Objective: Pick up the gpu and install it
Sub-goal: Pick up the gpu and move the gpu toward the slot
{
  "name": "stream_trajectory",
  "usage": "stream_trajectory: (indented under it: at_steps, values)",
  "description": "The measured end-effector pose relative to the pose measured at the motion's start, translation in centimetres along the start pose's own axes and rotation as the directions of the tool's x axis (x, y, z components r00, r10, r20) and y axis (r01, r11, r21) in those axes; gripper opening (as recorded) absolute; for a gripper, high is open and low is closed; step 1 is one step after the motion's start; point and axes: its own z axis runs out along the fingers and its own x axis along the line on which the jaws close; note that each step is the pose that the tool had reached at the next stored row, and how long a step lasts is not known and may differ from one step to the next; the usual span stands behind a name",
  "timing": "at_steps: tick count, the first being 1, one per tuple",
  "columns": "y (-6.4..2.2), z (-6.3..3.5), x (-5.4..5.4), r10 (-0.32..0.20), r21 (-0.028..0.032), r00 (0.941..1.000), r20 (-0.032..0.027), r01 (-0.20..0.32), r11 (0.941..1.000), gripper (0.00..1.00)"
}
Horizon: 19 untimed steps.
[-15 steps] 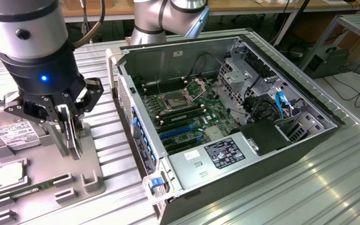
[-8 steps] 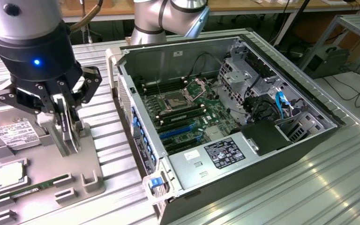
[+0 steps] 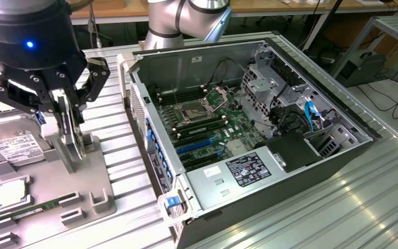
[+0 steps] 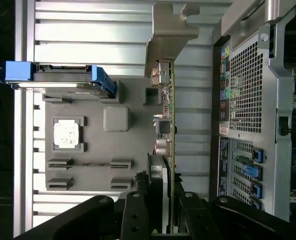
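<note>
The gpu (image 3: pixel 70 136) is a thin dark card standing on edge over the grey parts holder (image 3: pixel 91 181) at the exterior view's left. My black gripper (image 3: pixel 66 111) comes down from above and is shut on the card's upper part. In the wrist view the gpu (image 4: pixel 171 135) runs edge-on away from my gripper (image 4: pixel 163 202), with its silvery end bracket (image 4: pixel 169 37) at the far end. I cannot tell whether the card's lower edge still touches the holder. The open computer case (image 3: pixel 185 59) lies beside it, toward the exterior view's right.
On the holder lie a hard drive (image 3: pixel 12 148) with blue rails, a processor chip (image 3: pixel 9 194) and a green memory stick (image 3: pixel 40 209). Inside the case, blue expansion slots (image 3: pixel 199 142) sit on the motherboard. The case's perforated rear panel (image 4: pixel 243 100) is close beside the card.
</note>
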Motion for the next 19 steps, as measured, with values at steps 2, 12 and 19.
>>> stream_trajectory:
  at_steps: [2,12,19]
  values:
    - [0.03,-0.72,0.0,0.000,0.0002,1.0000,-0.0002,0.000,1.0000,0.28]
    - [0.18,-3.64,0.0,0.000,0.0002,1.0000,-0.0002,0.000,1.0000,0.28]
    - [0.28,-5.50,-0.1,0.000,0.0000,1.0000,0.0000,0.000,1.0000,0.28]
